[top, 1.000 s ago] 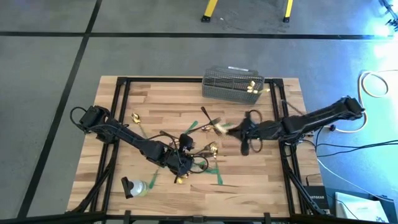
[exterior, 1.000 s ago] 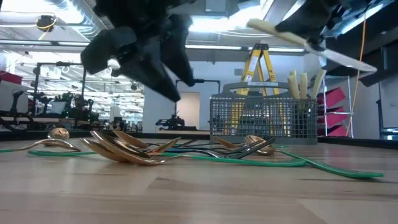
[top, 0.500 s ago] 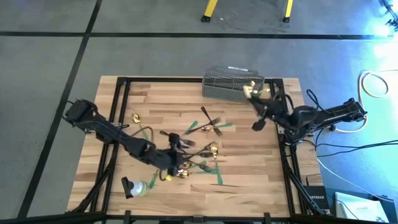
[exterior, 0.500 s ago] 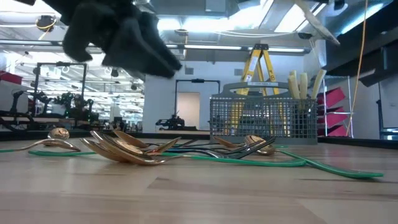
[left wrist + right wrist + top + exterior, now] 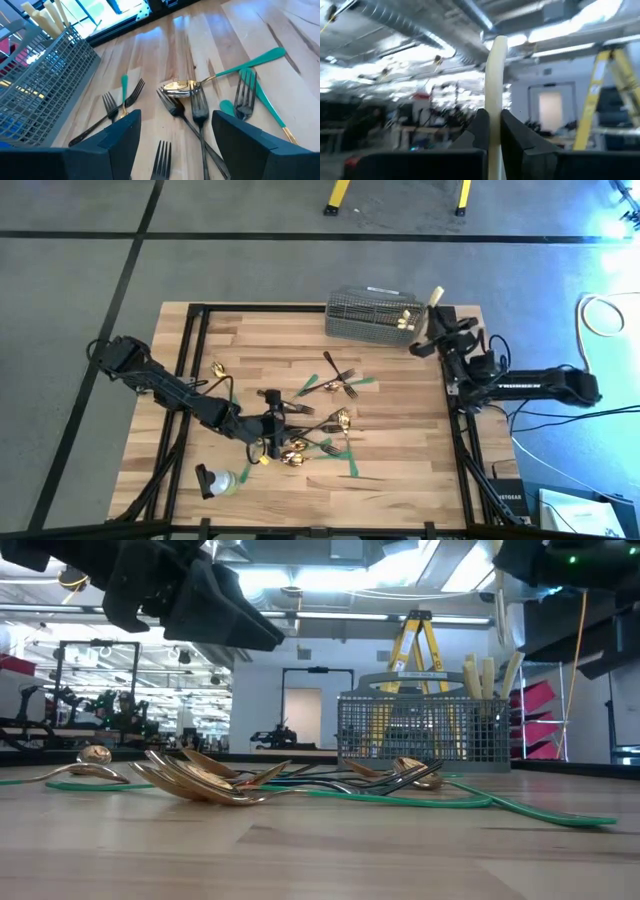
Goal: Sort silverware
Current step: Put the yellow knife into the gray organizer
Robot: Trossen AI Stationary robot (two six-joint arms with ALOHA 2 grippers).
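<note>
Right gripper (image 5: 437, 330) clamps a cream-handled knife (image 5: 494, 100) upright beside the mesh basket (image 5: 365, 317). Left gripper (image 5: 172, 145) hangs fingers wide over the forks (image 5: 197, 107) and gold spoon (image 5: 180, 88) mid-table. Judgement: cutlery light, stiff, slick — take forks mid-handle.

We see the left gripper (image 5: 283, 423) well above the middle of the table (image 5: 400, 470), its fingers (image 5: 112, 137) spread wide, holding nothing. The right gripper (image 5: 434, 320) is raised at the table's far right corner, closed on a cream-handled knife (image 5: 495, 90) that points up.
</note>
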